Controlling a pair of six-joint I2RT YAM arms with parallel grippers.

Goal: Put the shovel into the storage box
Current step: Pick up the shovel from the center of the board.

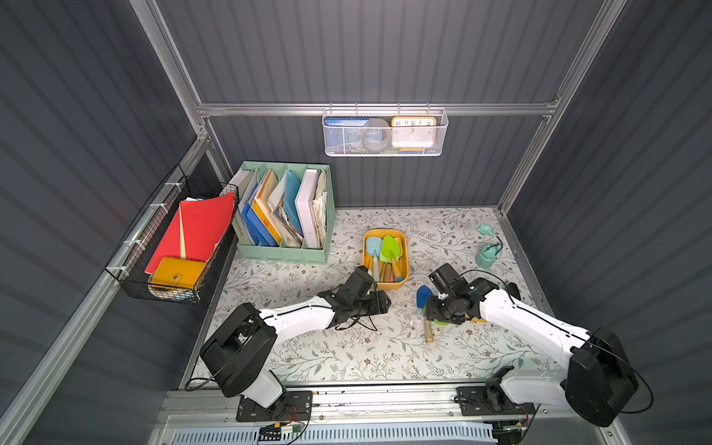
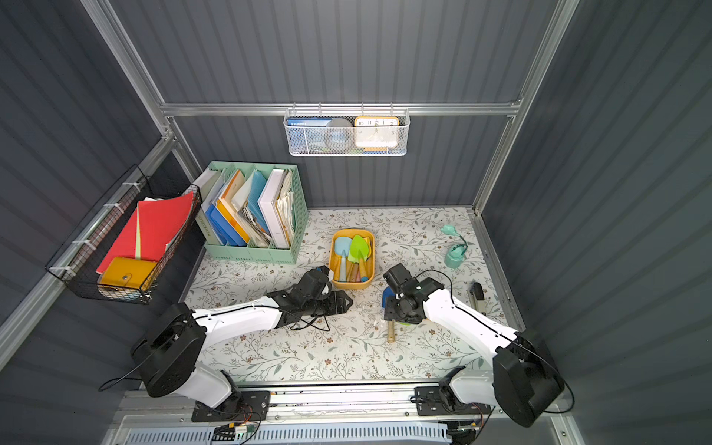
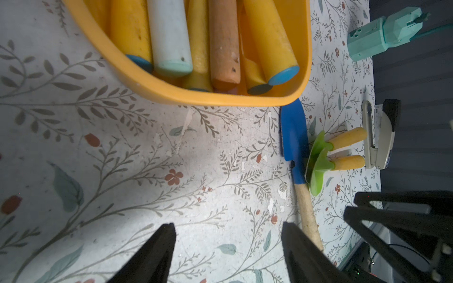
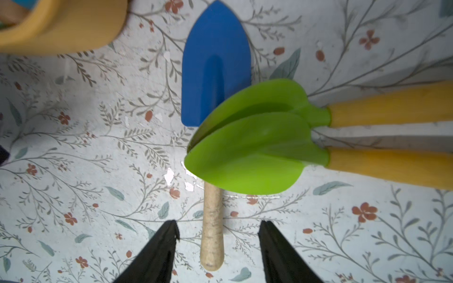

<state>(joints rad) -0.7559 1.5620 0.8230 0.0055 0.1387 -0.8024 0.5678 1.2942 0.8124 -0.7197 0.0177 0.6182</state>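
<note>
Item, box (image 1: 388,286): yellow tub standing mid-table, already holding several shovels (image 1: 389,250) laid lengthwise, blades to the far end, handles crowded at the near end; room looks tight but not used up. Item, blue shovel (image 4: 215,61): lying flat on the table (image 1: 346,354) just outside the box's near right corner, blade tip toward the box, pale wooden handle pointing back at the robot; not in the box. Item, green shovels (image 4: 245,156), two, yellow handles: on the table to the right of the blue one, lying crosswise, blades overlapping each other and resting across the blue shovel's neck; not in the box either. Item, right gripper (image 4: 219,227): over the blue shovel's handle, jaws spread to either side of it with a gap each side, pinching nothing; how low it sits I cannot tell. Item, left gripper (image 3: 229,227): low over bare table beside the box's near end, jaws spread, empty. Item, stapler (image 3: 380,137): by the right edge, no part in this. State of the job, by my reckoning: partly done, several in, three out on the table. The step in hand looks like the pick of the blue shovel, lined up but not closed. Left to do: close on the handle, draw it from under the green blades, which may shift as it comes away, carry it over the rim and set it down; then the two green ones.
</note>
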